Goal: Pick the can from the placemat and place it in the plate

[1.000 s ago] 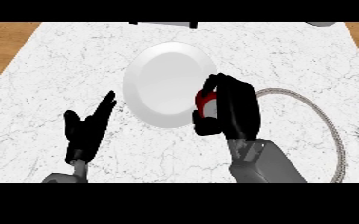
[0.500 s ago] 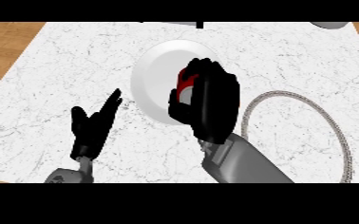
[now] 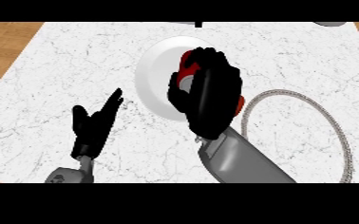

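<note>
Right hand [image 3: 207,95] curled round the red can [image 3: 186,69], holding it over the white plate [image 3: 154,73] for me.
Marble counter [image 3: 77,57] has open room left; round rope-edged placemat [image 3: 329,123] sits right; left hand [image 3: 95,123] rests open, fingers up.

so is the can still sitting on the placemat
No, the right robot hand holds the can over the plate, away from the placemat.
</note>
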You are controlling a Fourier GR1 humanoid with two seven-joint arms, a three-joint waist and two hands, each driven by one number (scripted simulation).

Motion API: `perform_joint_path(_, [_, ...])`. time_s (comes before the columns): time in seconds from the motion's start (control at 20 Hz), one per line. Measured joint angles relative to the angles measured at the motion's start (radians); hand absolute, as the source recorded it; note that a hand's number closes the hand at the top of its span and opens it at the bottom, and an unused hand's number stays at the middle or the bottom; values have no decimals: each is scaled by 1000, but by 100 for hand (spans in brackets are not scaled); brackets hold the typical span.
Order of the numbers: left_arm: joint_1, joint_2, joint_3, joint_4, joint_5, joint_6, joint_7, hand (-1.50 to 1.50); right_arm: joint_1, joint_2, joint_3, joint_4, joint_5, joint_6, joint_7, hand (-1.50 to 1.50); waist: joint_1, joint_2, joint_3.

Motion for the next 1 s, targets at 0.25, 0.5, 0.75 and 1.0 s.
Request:
perform_joint_path(0.25, [8, 2, 8, -7, 8, -3, 0, 0, -4, -1, -25, 65, 113, -53, 30, 150, -17, 3, 2])
perform_joint_path(0.5, [17, -4, 8, -12, 0, 7, -11, 0, -4, -2, -62, 132, 191, -116, 49, 150, -28, 7, 4])
perform_joint_path(0.75, [21, -7, 11, -14, 0, 7, -15, 0, 2, -2, -101, 202, 222, -185, 57, 150, -37, 10, 6])
perform_joint_path(1.0, [25, -9, 13, -19, -2, 10, -14, 0, 6, -1, -164, 279, 205, -258, 55, 150, -42, 13, 6])
